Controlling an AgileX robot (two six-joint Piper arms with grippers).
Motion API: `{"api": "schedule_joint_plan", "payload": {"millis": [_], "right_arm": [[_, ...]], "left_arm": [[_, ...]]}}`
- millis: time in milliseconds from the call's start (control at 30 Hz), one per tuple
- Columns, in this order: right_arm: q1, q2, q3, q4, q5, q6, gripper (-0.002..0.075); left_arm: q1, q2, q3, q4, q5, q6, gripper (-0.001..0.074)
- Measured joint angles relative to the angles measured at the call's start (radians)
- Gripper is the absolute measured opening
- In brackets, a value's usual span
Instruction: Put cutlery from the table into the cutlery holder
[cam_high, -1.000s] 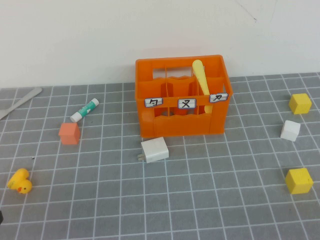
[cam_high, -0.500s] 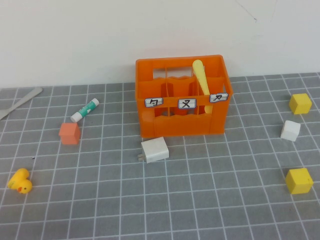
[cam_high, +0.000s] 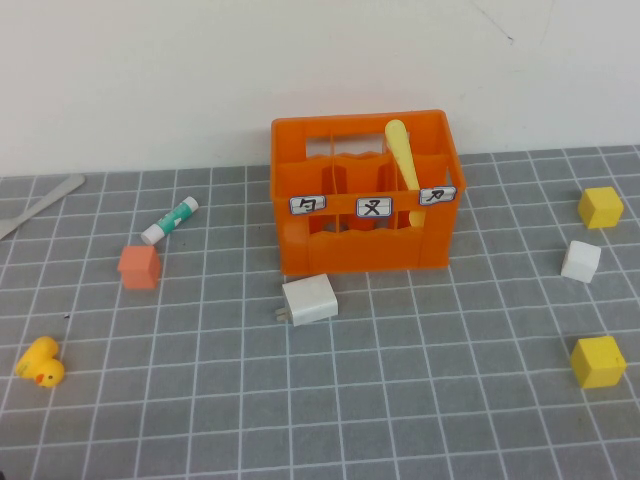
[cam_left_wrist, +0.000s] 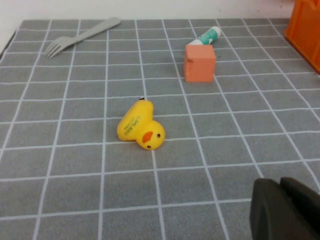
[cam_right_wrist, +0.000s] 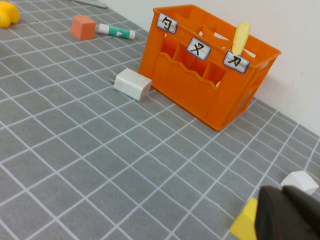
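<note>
The orange cutlery holder stands at the back middle of the table; it also shows in the right wrist view. The pale yellow knife leans upright in its right compartment. The grey fork lies flat at the far left back, and shows in the left wrist view. Neither gripper shows in the high view. My left gripper hovers low near the yellow duck, fingers together and empty. My right gripper is up in front of the right-hand cubes, fingers together and empty.
A green-and-white tube, a small orange cube and a yellow duck lie on the left. A white charger sits in front of the holder. Two yellow cubes and a white cube lie on the right.
A dark bit of the left arm at the high view's lower left edge has slipped out of sight. Nothing on the table has moved.
</note>
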Motion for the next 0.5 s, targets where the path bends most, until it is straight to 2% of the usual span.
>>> {"api": "schedule_joint_plan", "payload": {"millis": [500], "right_arm": [[0.000,0.000,0.000,0.000,0.000,0.001,-0.0003]], "left_arm": [[0.000,0.000,0.000,0.000,0.002,-0.026,0.0000]]}}
